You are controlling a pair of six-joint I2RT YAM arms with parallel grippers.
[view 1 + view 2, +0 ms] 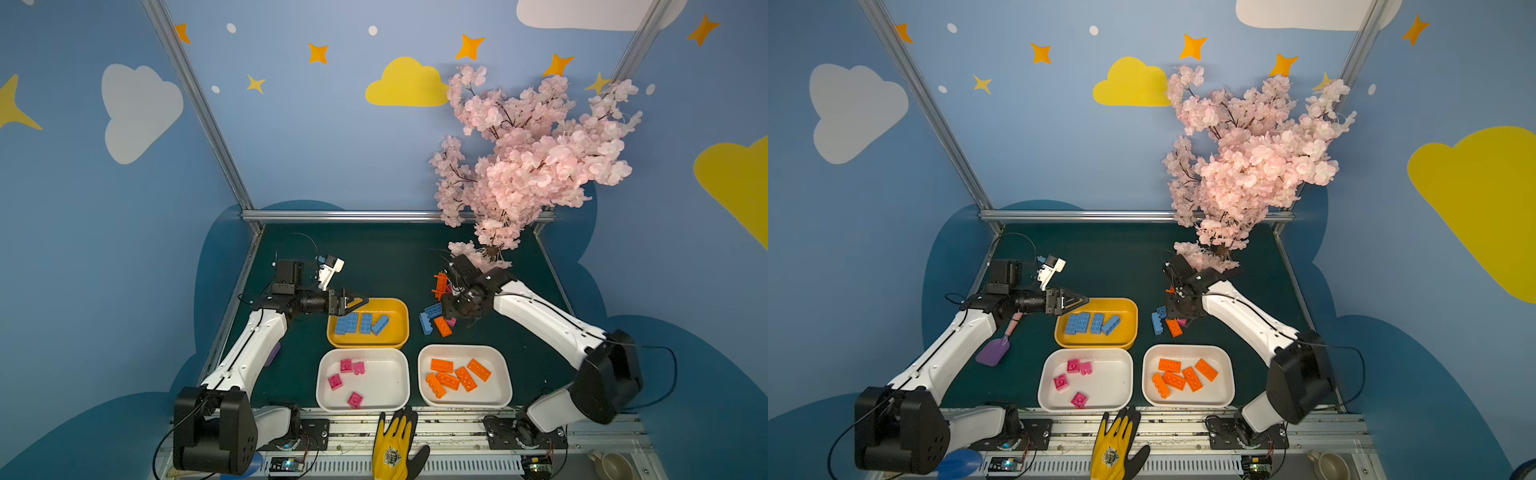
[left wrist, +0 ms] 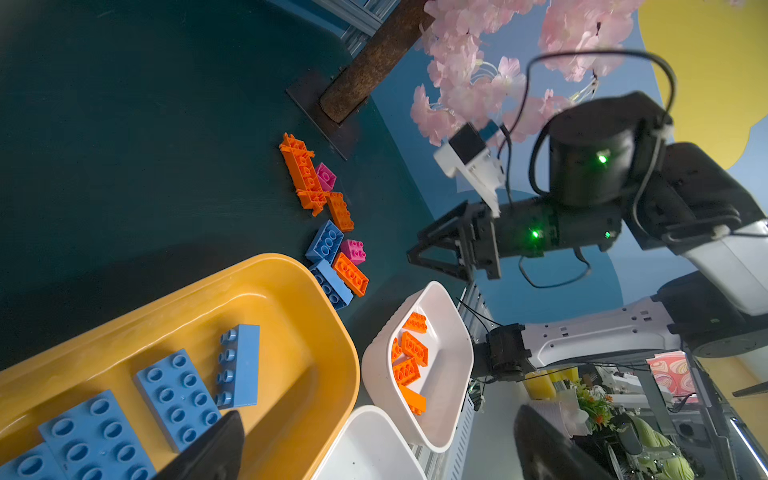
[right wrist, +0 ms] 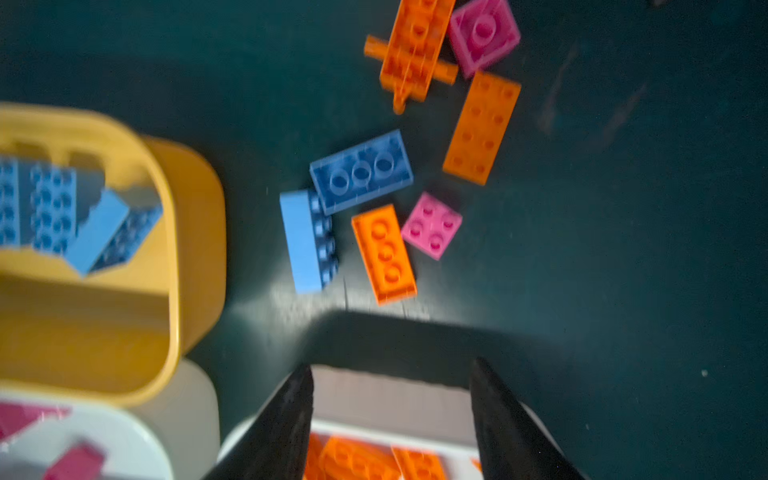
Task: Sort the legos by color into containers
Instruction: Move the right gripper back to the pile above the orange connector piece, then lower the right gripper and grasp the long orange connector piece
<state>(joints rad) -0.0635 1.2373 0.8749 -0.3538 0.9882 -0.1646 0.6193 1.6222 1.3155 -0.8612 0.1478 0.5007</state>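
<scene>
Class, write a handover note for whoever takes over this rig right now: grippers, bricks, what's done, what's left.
Left gripper: open, empty, at the yellow tray. Right gripper: open, empty, near the loose pile.
Done: blue bricks in the yellow tray; four pink bricks in one white tray; five orange bricks in the other white tray.
Left on the table: two blue, two pink, two orange, one orange lattice piece.
</scene>
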